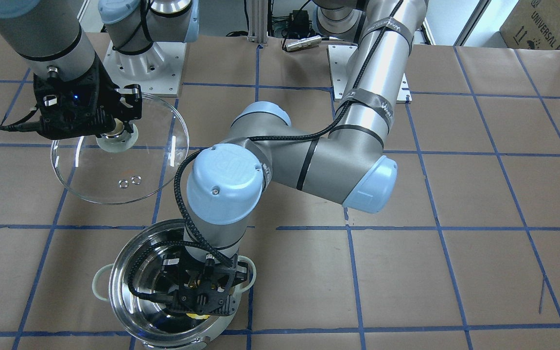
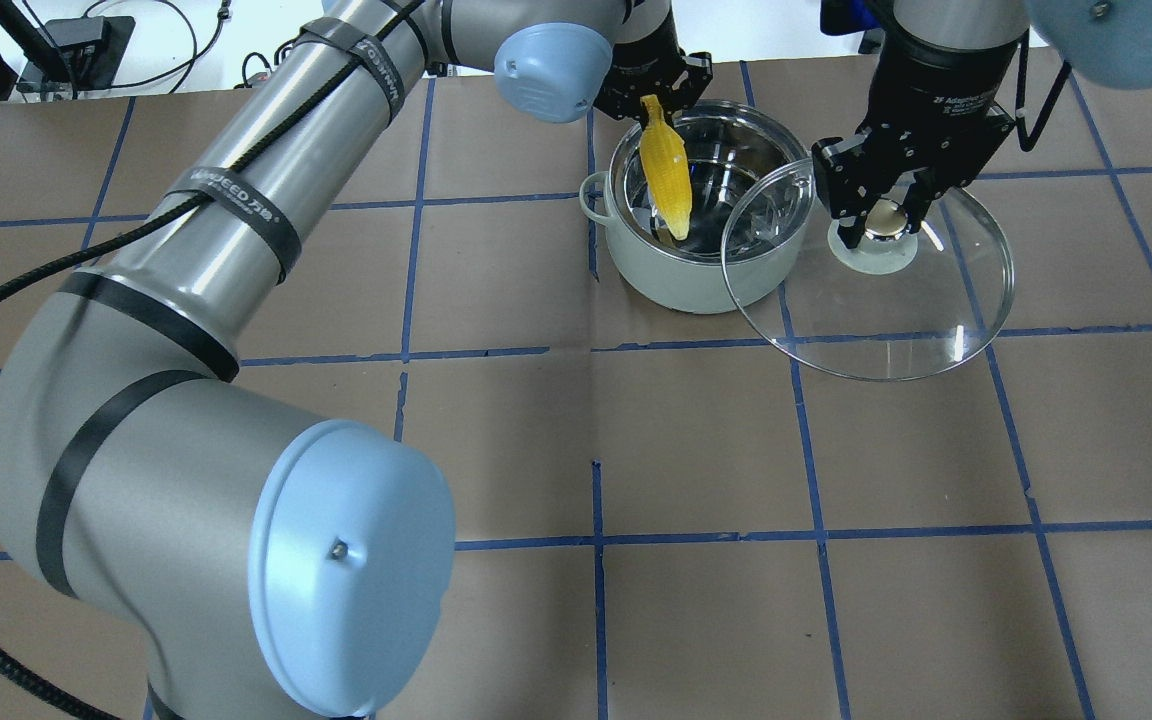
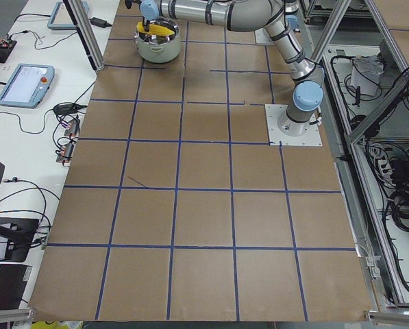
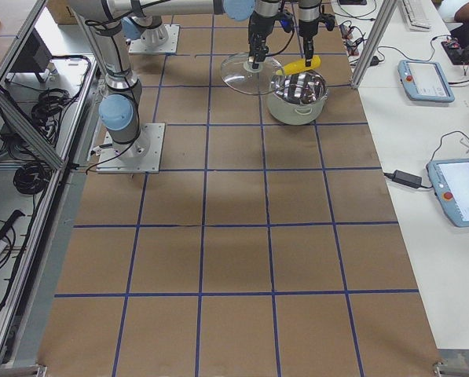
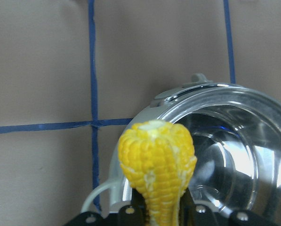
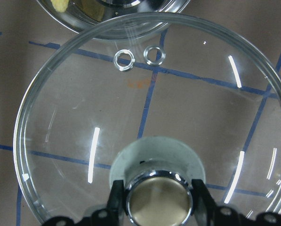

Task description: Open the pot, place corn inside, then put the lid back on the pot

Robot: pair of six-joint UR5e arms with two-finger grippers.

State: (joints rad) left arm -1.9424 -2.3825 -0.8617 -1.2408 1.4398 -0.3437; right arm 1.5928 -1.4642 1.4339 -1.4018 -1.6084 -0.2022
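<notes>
A: What has the left end effector (image 2: 649,92) got?

B: The corn (image 2: 664,165). It is closed narrowly on one end of the ear. In the left wrist view the black fingers (image 5: 138,209) press the cob from both sides, and the rest of the ear sticks out past them.

A: Where is the corn relative to the pot (image 2: 696,280)?

B: It is over the pot's open mouth, slanted, with its free end near the rim. In the right side view it sits above the rim, not lying on the shiny bottom. The pot stands uncovered on the table (image 2: 696,450).

A: And the right end effector (image 2: 881,212)?

B: It is clamped on the lid (image 2: 876,310) by its knob (image 6: 158,202). The right wrist view shows a finger on each side of the silver knob, touching it, so the gap is just the knob's width.

A: Is the lid resting on anything?

B: It seems to be held clear of the table, roughly level, just beside the pot on the robot's right. Seen from overhead, its edge overlaps the pot's rim, but I cannot tell whether glass and rim touch. The blue grid lines show through the glass, and the two vent holes (image 6: 154,54) lie on the side toward the pot.
</notes>
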